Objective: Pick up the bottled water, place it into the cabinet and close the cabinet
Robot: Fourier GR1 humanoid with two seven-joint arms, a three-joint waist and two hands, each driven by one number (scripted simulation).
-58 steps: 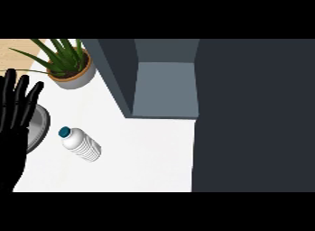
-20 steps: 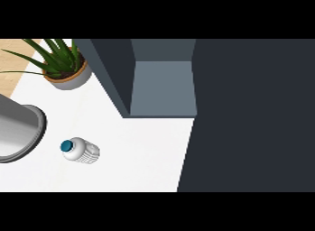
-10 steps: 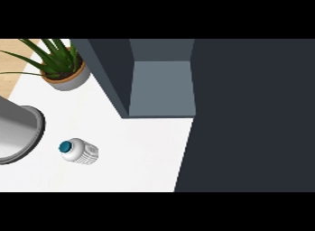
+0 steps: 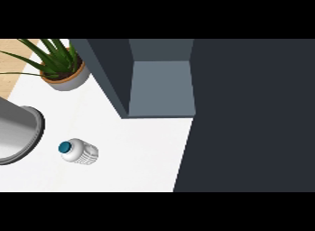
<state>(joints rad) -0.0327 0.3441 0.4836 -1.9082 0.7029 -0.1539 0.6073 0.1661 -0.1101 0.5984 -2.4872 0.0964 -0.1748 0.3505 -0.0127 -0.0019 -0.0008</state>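
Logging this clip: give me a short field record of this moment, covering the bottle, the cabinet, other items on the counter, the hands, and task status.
bottle: bottled water, white with a teal cap, standing on the white counter, not held
cabinet: dark cabinet, open toward the view, grey inside, nothing seen in it
other items: potted plant at the counter's far left corner; grey canister at the left edge, beside the bottle
hands: neither shows
task status: bottle not yet picked up; cabinet not closed

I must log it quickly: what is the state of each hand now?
Left hand: not in view; only a grey canister shows at the left edge.
Right hand: not in view.
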